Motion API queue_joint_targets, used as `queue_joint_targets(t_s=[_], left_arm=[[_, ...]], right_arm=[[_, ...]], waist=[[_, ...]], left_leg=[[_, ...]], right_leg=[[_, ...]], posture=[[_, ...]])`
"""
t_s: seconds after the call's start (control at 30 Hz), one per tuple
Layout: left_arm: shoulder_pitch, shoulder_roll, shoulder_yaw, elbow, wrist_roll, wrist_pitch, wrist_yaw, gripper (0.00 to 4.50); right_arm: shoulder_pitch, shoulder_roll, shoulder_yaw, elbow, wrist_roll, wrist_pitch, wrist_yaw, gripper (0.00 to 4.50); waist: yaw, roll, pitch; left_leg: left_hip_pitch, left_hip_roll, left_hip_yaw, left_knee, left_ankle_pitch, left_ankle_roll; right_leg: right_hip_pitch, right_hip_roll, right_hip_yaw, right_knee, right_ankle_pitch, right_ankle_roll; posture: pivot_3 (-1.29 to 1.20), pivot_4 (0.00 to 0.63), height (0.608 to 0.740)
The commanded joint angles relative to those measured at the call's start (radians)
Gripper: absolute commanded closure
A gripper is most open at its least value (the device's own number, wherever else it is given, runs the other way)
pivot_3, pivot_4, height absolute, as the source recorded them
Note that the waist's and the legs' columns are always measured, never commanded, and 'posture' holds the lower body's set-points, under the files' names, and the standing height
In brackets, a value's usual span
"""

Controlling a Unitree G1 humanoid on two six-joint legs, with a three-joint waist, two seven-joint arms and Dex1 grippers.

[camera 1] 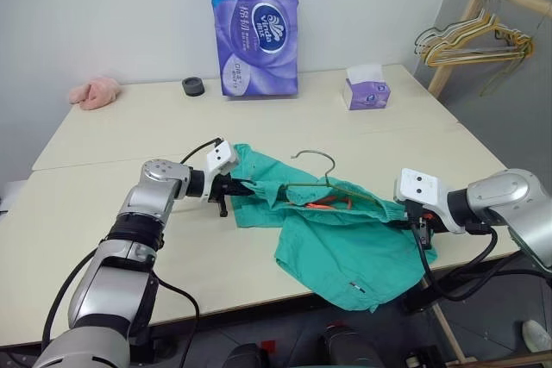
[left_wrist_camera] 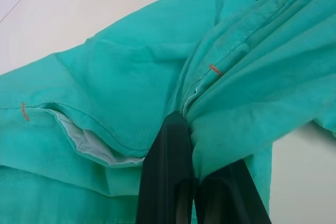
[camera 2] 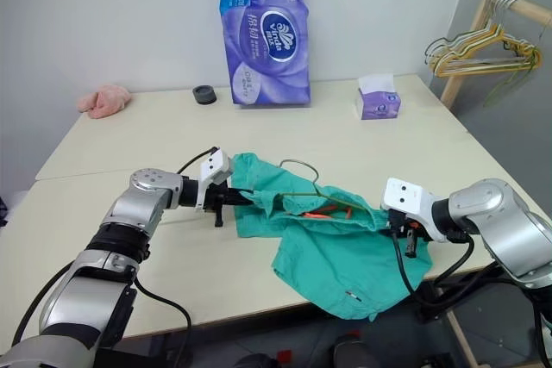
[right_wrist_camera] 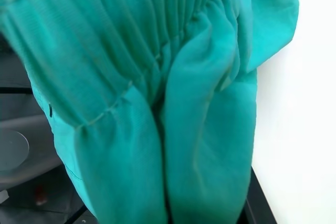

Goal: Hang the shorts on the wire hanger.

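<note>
The teal-green shorts [camera 1: 345, 247] lie crumpled at the middle front of the table [camera 1: 121, 135], one leg drooping over the front edge. The wire hanger [camera 1: 316, 160] lies partly inside them, its hook poking out past their far edge and a thin wire arm running across the cloth. My left gripper [camera 1: 244, 185] is shut on the shorts' left edge; in the left wrist view its black fingers [left_wrist_camera: 168, 171] pinch a fold of cloth. My right gripper [camera 1: 417, 228] is shut on the gathered waistband at the right, its fingers mostly hidden under cloth.
A tall purple tissue pack [camera 1: 256, 23], a black ring [camera 1: 193, 86] and a small tissue box [camera 1: 366, 88] stand at the table's far side. A pink cloth lump [camera 1: 95, 92] lies far left. A wooden rack with a bunch of hangers [camera 1: 474, 36] stands beyond the right edge.
</note>
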Motion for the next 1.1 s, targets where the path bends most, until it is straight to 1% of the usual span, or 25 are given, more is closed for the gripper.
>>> queue_joint_targets(t_s=[0.03,0.1,0.3,0.4,0.47,0.6,0.67,0.77,0.8,0.87,0.9,1.0,1.1], left_arm=[[-0.009,-0.011,0.029,-0.015,-0.012,0.025,0.032,3.85],[-0.009,-0.012,0.031,-0.017,-0.011,0.019,0.037,3.27],[-0.009,-0.001,0.036,0.024,0.028,-0.094,0.111,1.49],[-0.031,0.013,0.045,0.089,0.063,-0.197,0.182,1.49],[-0.045,0.016,0.049,0.117,0.071,-0.241,0.200,1.49],[-0.087,0.043,0.059,0.161,0.091,-0.331,0.229,1.49],[-0.102,0.043,0.082,0.159,0.062,-0.314,0.220,1.49],[-0.099,0.034,0.116,0.103,0.010,-0.240,0.183,1.49],[-0.084,0.028,0.122,0.053,-0.015,-0.199,0.164,1.49],[-0.036,-0.004,0.131,-0.166,-0.125,-0.012,0.130,1.49],[-0.018,-0.017,0.133,-0.257,-0.165,0.057,0.128,1.49],[0.004,-0.046,0.143,-0.439,-0.247,0.222,0.159,1.49],[-0.021,-0.106,0.151,-0.564,-0.323,0.352,0.223,1.49]], right_arm=[[-0.021,-0.003,-0.042,-0.036,0.029,-0.002,-0.001,4.50],[-0.022,-0.002,-0.046,-0.037,0.039,0.003,-0.006,4.50],[-0.030,0.006,-0.072,-0.036,0.082,0.031,-0.021,4.50],[-0.039,0.023,-0.113,-0.040,0.143,0.090,-0.026,4.50],[-0.047,0.036,-0.144,-0.042,0.187,0.140,-0.033,4.50],[-0.062,0.019,-0.246,-0.045,0.318,0.329,-0.037,4.50],[-0.064,0.033,-0.309,-0.040,0.386,0.443,-0.058,4.50],[-0.060,0.075,-0.405,-0.041,0.463,0.590,-0.110,4.50],[-0.062,0.106,-0.447,-0.045,0.479,0.641,-0.137,4.50],[-0.056,0.200,-0.583,-0.042,0.514,0.732,-0.234,4.50],[-0.048,0.232,-0.633,-0.037,0.537,0.750,-0.280,4.50],[-0.013,0.271,-0.727,-0.041,0.622,0.755,-0.405,4.50],[0.057,0.314,-0.854,-0.066,0.779,0.755,-0.598,4.50]], waist=[[0.000,0.000,0.000],[0.000,0.000,0.000],[0.000,0.000,0.000],[0.000,0.000,0.000],[0.001,0.000,0.000],[0.006,0.000,0.000],[0.007,0.000,0.000],[0.006,-0.001,0.000],[0.006,-0.001,0.000],[0.005,-0.001,0.000],[0.005,-0.001,0.000],[0.007,-0.001,0.000],[0.003,0.000,0.000]], left_leg=[[0.000,0.000,0.000,0.000,0.000,0.000],[0.000,0.000,0.000,0.000,0.000,0.000],[0.000,0.000,0.000,0.000,0.000,0.000],[0.000,0.000,0.000,0.000,0.000,0.000],[0.000,0.000,0.000,0.000,0.000,0.000],[-0.001,0.000,-0.001,0.000,0.000,0.000],[-0.001,0.000,-0.001,0.000,0.000,0.000],[-0.002,0.000,-0.002,0.000,0.000,0.000],[-0.002,0.000,-0.002,0.000,0.000,0.000],[-0.002,0.000,-0.002,-0.001,0.000,0.000],[-0.002,0.000,-0.002,-0.001,0.000,0.000],[-0.003,0.000,-0.002,0.000,0.000,0.000],[-0.003,0.000,-0.003,-0.001,0.000,0.000]], right_leg=[[0.000,0.000,0.000,0.000,0.000,0.000],[0.000,0.000,0.000,0.000,0.000,0.000],[0.000,0.000,0.000,0.000,0.000,0.000],[0.000,0.000,0.000,0.000,0.000,0.000],[0.000,0.000,0.000,0.000,0.000,0.000],[0.000,-0.001,-0.001,0.000,0.000,0.000],[0.000,-0.001,-0.001,-0.001,0.000,0.000],[0.000,-0.001,-0.002,-0.001,0.000,0.000],[0.000,-0.001,-0.002,-0.001,0.000,0.000],[0.000,-0.001,-0.001,0.000,0.000,0.000],[-0.001,-0.001,-0.001,0.000,0.000,0.000],[-0.001,-0.001,-0.001,0.000,0.000,0.000],[-0.001,-0.001,-0.002,0.000,0.000,0.000]], posture=[[-0.21,0.053,0.740],[-0.21,0.053,0.740],[-0.21,0.050,0.740],[-0.21,0.047,0.740],[-0.20,0.044,0.740],[-0.21,0.042,0.740],[-0.21,0.042,0.740],[-0.21,0.045,0.740],[-0.22,0.048,0.740],[-0.22,0.052,0.740],[-0.23,0.055,0.740],[-0.25,0.067,0.740],[-0.28,0.083,0.740]])
